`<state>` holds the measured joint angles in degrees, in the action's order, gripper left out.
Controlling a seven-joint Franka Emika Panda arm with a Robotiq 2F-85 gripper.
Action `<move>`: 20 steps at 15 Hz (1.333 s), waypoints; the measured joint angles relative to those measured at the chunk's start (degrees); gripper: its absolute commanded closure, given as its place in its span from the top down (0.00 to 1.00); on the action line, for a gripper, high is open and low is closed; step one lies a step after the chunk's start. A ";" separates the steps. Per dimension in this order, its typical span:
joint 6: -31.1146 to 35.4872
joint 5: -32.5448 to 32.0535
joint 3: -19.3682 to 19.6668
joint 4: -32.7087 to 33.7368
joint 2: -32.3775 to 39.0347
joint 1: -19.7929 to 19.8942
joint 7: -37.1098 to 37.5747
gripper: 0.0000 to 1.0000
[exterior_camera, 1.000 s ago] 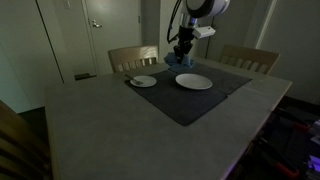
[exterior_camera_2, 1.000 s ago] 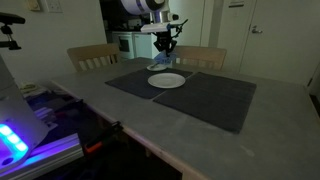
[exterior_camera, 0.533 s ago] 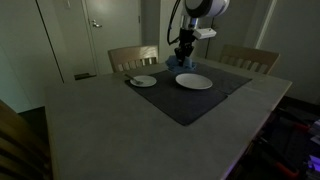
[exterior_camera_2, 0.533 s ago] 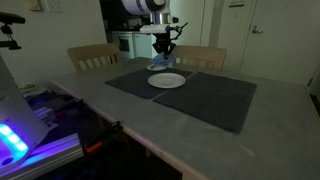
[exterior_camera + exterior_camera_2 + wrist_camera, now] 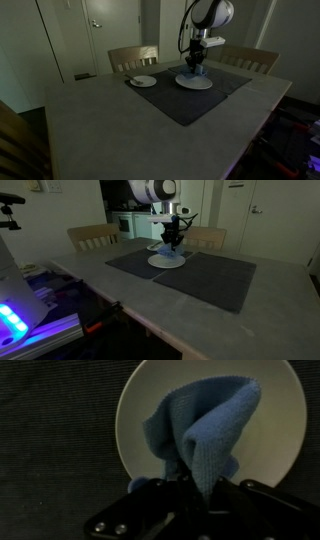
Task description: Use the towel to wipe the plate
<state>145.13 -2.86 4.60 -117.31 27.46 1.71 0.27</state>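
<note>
- Since the earlier frames the claw (image 5: 194,67) has swung from the far side of the mat to a spot over the large plate, and the towel has come along with it.
- In the wrist view the claw (image 5: 190,488) is pinched tight on a gathered fold of the soft blue cloth towel (image 5: 205,420). The rest of the cloth fans out from the fingers over the dish.
- The towel hangs from the claw directly above the round white plate (image 5: 135,410), and its lower folds reach the plate's middle. Whether they press on the surface cannot be told.
- In both exterior views the arm stands upright over the same plate (image 5: 206,84) (image 5: 157,263), with the blue cloth (image 5: 170,251) bunched between claw and dish.
- The plate sits on a dark rectangular fabric mat (image 5: 190,105) spread over the pale grey bench (image 5: 90,125).
- A smaller white plate (image 5: 143,81) rests on the same mat, well apart from the large one.
- Two light wooden chairs (image 5: 132,56) (image 5: 250,58) stand at the bench's far edge.
</note>
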 measured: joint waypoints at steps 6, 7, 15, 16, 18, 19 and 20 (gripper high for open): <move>0.42 -1.15 1.33 1.30 4.76 -0.40 6.50 0.03; 0.27 -1.15 1.39 1.81 5.36 -0.49 7.41 0.03; -7.42 -0.41 0.98 5.46 6.47 -0.80 9.53 0.03; -8.88 -0.19 0.63 5.94 6.59 -0.80 9.53 0.03; -11.11 0.09 -0.14 6.66 6.79 -0.82 9.53 0.03; -11.75 0.16 -0.56 6.98 6.93 -0.83 9.53 0.03; -12.10 0.17 -0.97 7.29 7.10 -0.85 9.53 0.03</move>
<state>133.03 -2.69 3.63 -110.01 34.56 0.86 9.80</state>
